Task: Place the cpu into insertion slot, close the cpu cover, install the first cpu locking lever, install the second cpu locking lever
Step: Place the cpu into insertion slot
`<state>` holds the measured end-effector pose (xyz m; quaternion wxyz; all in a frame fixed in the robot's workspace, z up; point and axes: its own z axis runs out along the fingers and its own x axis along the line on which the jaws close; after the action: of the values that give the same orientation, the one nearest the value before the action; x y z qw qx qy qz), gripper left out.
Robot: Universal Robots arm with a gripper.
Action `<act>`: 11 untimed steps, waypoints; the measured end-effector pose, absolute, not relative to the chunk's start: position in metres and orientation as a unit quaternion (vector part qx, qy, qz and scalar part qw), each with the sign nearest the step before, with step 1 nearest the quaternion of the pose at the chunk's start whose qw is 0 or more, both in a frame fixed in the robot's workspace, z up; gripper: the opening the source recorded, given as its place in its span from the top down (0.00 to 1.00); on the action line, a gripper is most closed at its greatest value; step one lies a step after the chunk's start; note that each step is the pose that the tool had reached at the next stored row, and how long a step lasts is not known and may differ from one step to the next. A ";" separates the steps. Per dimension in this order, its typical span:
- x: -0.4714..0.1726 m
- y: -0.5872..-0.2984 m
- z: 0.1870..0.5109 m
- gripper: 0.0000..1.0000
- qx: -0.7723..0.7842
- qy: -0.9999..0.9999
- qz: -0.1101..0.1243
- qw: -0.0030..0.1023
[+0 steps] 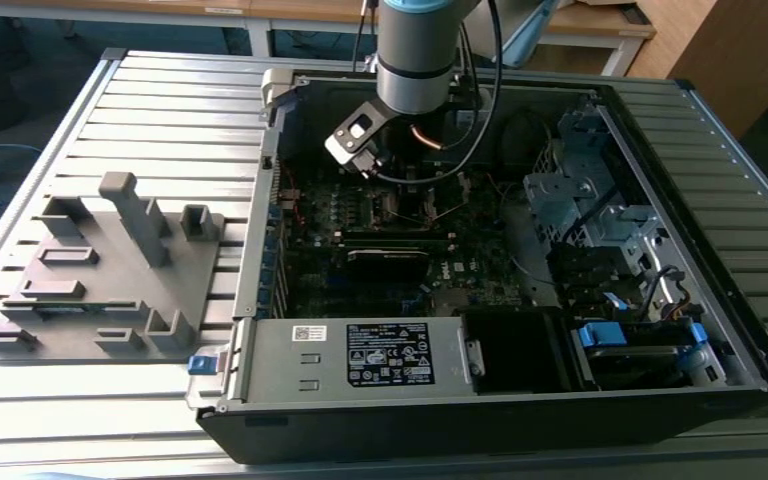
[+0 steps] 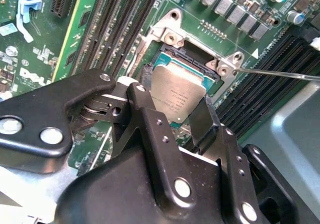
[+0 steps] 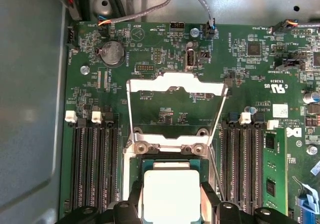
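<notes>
In both wrist views the cpu [image 2: 177, 91] [image 3: 170, 191], a flat silver-grey square, lies in or just over the insertion slot [image 2: 186, 56] [image 3: 172, 160]. My gripper [image 2: 172, 97] [image 3: 171, 198] straddles it, one black finger [image 2: 145, 81] against each opposite edge, shut on it. The cpu cover [image 3: 175, 85], a silver frame with a big window, stands swung open behind the slot on its hinge. A thin metal locking lever [image 2: 280, 74] sticks out to one side. In the exterior view the gripper [image 1: 418, 200] is deep in the computer case over the board.
Long black memory slots [image 3: 92, 169] flank the socket on both sides, and a green memory stick [image 3: 272, 174] sits beside one bank. Case walls [image 1: 257, 240], a power supply [image 1: 357, 355] and drive cages [image 1: 584, 200] surround the board. A grey fixture [image 1: 104, 270] lies on the table.
</notes>
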<state>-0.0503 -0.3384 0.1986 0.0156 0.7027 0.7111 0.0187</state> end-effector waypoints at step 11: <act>-0.050 -0.338 0.197 0.46 0.702 0.712 0.017 0.017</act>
<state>-0.0504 -0.3380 0.1972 0.0175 0.7022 0.7115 0.0173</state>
